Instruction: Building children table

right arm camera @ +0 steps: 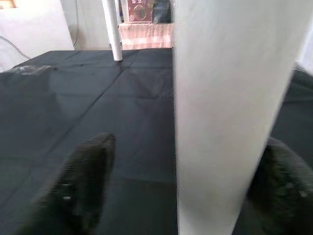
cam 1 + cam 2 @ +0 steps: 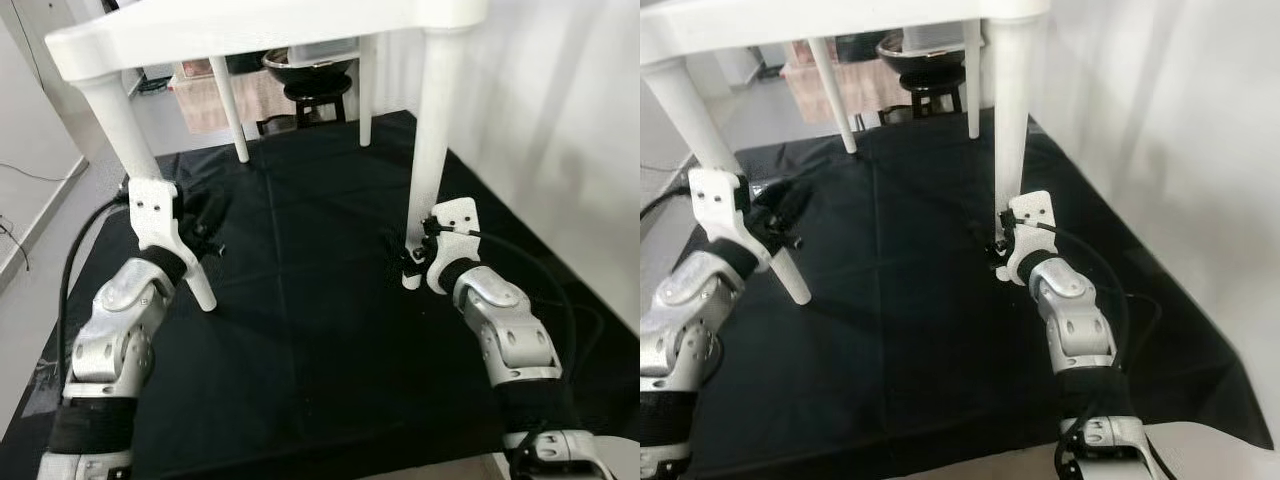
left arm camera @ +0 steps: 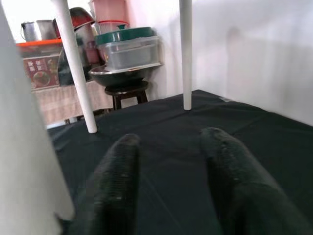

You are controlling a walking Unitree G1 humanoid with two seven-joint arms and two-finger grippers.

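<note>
White table [image 2: 250, 30] upright; right claw [image 1: 183, 196] spread wide astride leg [image 1: 220, 112], left claw [image 3: 171, 181] open, empty, other leg [image 2: 150, 190] beside it — bump could topple table.

- table [image 2: 250, 35] – white plastic, smooth, slight sheen
- floor cloth [image 2: 310, 300] – black fabric, matt, creased
- arms [image 2: 115, 335] – silver metal, glossy
- fingers [image 3: 117, 186] – black, rough-textured

A white plastic children's table [image 2: 250, 30] stands upright on a black mat [image 2: 310, 300], its four round, tapering legs fitted under the top. The two far legs rest on the mat near its back edge. The near left leg [image 2: 130, 150] slants inward toward its foot; the near right leg [image 2: 432, 140] stands almost straight.
</note>
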